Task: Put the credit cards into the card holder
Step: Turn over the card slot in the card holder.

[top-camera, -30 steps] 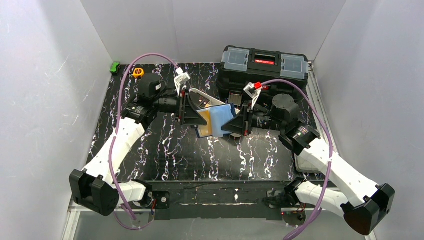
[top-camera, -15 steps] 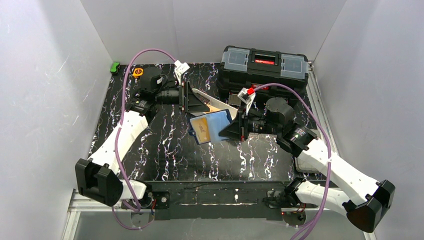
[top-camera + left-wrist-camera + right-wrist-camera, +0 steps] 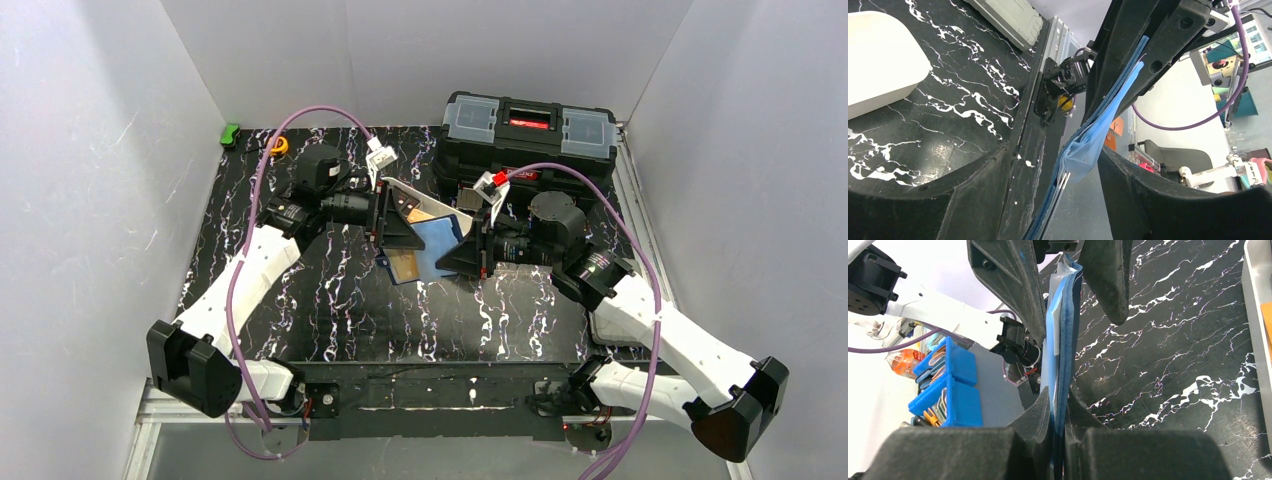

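Two grippers at card holder [image 3: 1068,340]: R gripper [image 3: 1059,412] clamps it (orange-yellow card [image 3: 403,264] showing), L gripper [image 3: 1055,165] gapes, straddling its edge.

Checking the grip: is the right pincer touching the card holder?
Touching. Right wrist view shows the right pincer clamped on the card holder.

The card holder [image 3: 1088,145] hung edge-on, slanting from upper right down to lower left, its light blue lining bulging toward the right. The left gripper [image 3: 1055,160] had its jaws spread on either side of it, with a clear gap on the left side. At the top, the right gripper [image 3: 1138,55] pinched the card holder's upper end between its jaws. A white tray [image 3: 878,60] lay on the black marbled tabletop [image 3: 963,115] at left. A purple cable [image 3: 1188,122] looped at right.
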You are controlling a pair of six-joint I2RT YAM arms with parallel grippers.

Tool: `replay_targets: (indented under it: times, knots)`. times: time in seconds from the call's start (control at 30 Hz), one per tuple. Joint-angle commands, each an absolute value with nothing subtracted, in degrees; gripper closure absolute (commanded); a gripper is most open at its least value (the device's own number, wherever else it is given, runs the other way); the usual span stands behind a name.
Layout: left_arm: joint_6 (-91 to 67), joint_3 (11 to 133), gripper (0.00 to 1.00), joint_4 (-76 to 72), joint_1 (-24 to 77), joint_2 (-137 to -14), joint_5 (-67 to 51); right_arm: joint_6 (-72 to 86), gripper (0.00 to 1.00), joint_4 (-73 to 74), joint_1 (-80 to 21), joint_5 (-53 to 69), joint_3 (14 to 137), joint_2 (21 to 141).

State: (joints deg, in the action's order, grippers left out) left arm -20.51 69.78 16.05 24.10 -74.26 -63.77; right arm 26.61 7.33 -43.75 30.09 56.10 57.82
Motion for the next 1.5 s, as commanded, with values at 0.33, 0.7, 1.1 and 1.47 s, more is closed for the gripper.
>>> replay_targets:
  times: [0.33,0.7,1.1,1.47]
  knots:
    - [-15.48,72.07,0.67,21.19,23.41,-72.48,-64.52,24.81,0.87,5.67,-44.2,29.86,57.25,54.34]
    - [-15.64,71.63,0.62,21.5,22.52,-73.17,-73.19,25.36,0.87,4.91,-43.19,30.03,55.72,52.67]
    - [-13.93,74.38,0.02,21.78,20.19,-72.42,-71.07,23.6,0.99,8.5,-42.98,30.3,59.29,55.2]
    - [-17.96,77.1,0.02,16.97,18.9,-73.01,-68.72,22.92,0.99,9.08,-43.05,30.03,59.25,55.83]
